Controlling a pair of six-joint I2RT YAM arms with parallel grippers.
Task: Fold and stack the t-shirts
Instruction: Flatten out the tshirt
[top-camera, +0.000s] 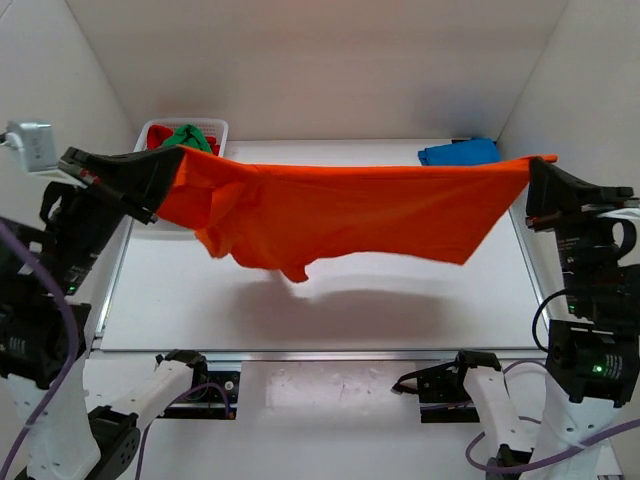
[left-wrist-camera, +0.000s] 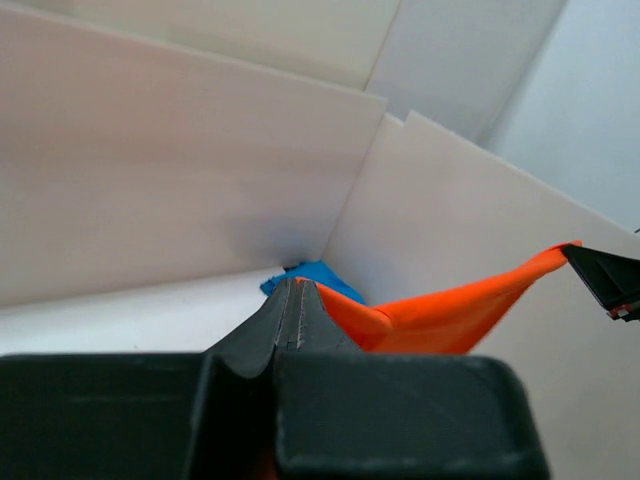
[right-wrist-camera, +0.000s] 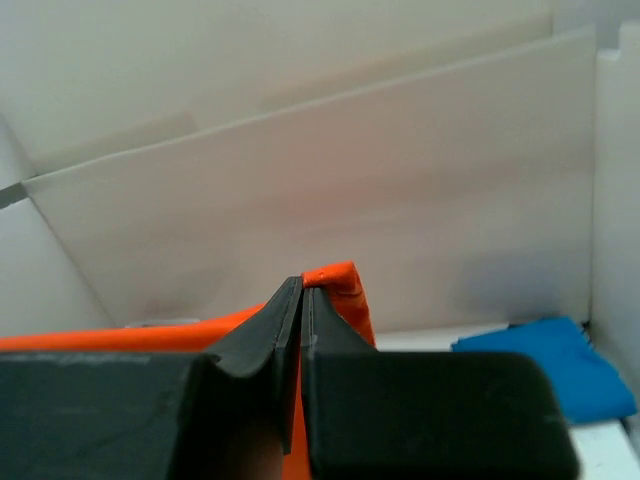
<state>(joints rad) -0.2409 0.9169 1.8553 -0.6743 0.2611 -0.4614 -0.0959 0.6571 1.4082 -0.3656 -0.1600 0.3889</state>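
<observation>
The bright orange t-shirt (top-camera: 350, 210) hangs stretched in the air above the table between both grippers. My left gripper (top-camera: 170, 165) is shut on its left end; in the left wrist view the jaws (left-wrist-camera: 297, 283) are closed with orange cloth (left-wrist-camera: 440, 315) running off to the right. My right gripper (top-camera: 533, 165) is shut on its right end; in the right wrist view the jaws (right-wrist-camera: 303, 285) pinch an orange corner (right-wrist-camera: 340, 278). A folded blue t-shirt (top-camera: 458, 152) lies at the table's back right, and it also shows in the right wrist view (right-wrist-camera: 545, 365). Green (top-camera: 188, 136) and red (top-camera: 158, 136) shirts sit in the basket.
A white lattice basket (top-camera: 215, 128) stands at the table's back left, partly hidden behind the left gripper and the orange cloth. White walls enclose the table on three sides. The shirt's shadow falls on the white tabletop (top-camera: 330, 320).
</observation>
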